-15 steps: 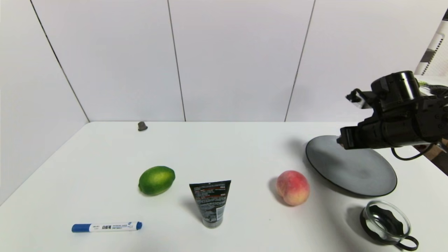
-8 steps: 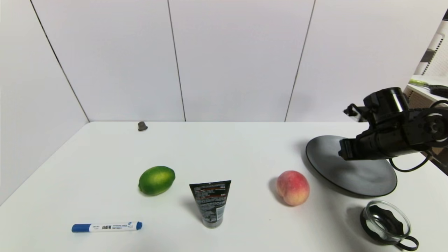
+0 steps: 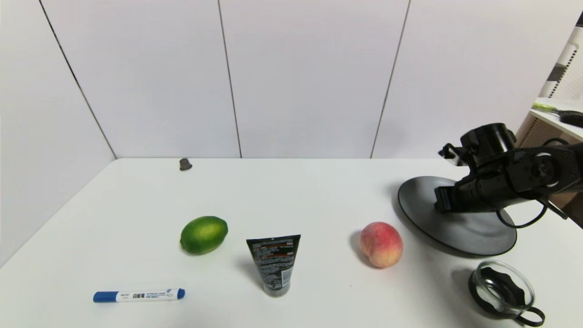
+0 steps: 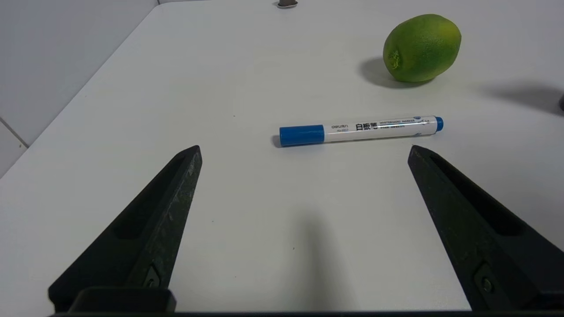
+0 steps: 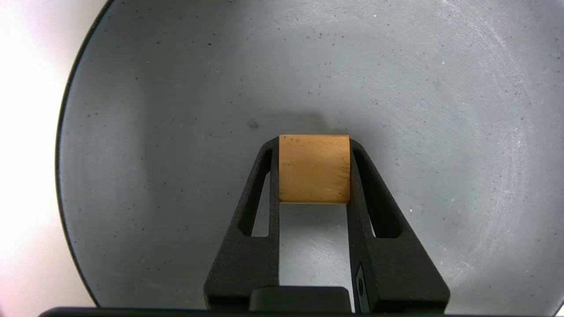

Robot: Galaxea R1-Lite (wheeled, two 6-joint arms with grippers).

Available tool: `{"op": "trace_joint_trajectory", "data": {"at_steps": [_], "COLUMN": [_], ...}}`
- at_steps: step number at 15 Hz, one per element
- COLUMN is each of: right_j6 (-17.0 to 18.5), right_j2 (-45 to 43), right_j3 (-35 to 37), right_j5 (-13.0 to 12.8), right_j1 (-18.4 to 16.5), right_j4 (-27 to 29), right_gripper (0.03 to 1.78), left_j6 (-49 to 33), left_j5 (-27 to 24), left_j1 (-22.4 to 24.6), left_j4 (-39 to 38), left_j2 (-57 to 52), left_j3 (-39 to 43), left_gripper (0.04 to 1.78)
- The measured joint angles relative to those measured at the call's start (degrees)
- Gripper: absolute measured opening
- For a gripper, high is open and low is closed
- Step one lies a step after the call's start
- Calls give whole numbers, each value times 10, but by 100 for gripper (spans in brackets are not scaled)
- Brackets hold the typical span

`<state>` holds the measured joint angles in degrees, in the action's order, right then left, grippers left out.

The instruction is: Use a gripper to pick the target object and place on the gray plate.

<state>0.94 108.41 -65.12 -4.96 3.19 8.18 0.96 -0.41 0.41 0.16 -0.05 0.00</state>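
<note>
Since the block is pinched between the two black jaws, it hangs over the dish rather than lying on it:

Target object: the tan-brown cube (image 5: 314, 168) sits clamped at the tips of the right gripper (image 5: 314, 169), over the inner part of the gray plate (image 5: 154, 132); whether it touches the surface cannot be told.

Right gripper: closed on the cube, low above the plate (image 3: 473, 237) at the table's right side, seemingly so the release will be short and the cube won't roll off.

Gray plate: no writing; only speckles and a thin dark rim.

Left gripper (image 4: 304, 152): jaws spread wide, holding nothing, parked above the table's near left, out of the way.

Marker (image 4: 359, 128): lies flat just ahead of the left gripper; the label reads "deli" with Chinese characters, smaller print illegible.

Tube (image 3: 273, 264): stands cap-down; its print is too small to read.

Others: lime (image 3: 203, 234), peach (image 3: 381, 244), glass cup (image 3: 503, 289), dark cap (image 3: 185, 164) — no labels.
</note>
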Motion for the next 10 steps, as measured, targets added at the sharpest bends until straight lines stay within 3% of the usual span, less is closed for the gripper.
{"op": "trace_joint_trajectory", "data": {"at_steps": [2, 5, 10], "right_j6": [0, -3, -3], "right_j2": [3, 5, -16], "right_j3": [0, 0, 0], "right_j5": [6, 5, 5], "right_j1": [0, 0, -3], "right_j4": [0, 2, 7], "right_gripper": [52, 90, 128], "left_j6": [0, 0, 0], "left_j5": [0, 0, 0], "left_j1": [0, 0, 0], "left_j4": [0, 0, 0], "left_j2": [0, 0, 0], "left_j3": [0, 0, 0], "left_gripper": [169, 169, 169]}}
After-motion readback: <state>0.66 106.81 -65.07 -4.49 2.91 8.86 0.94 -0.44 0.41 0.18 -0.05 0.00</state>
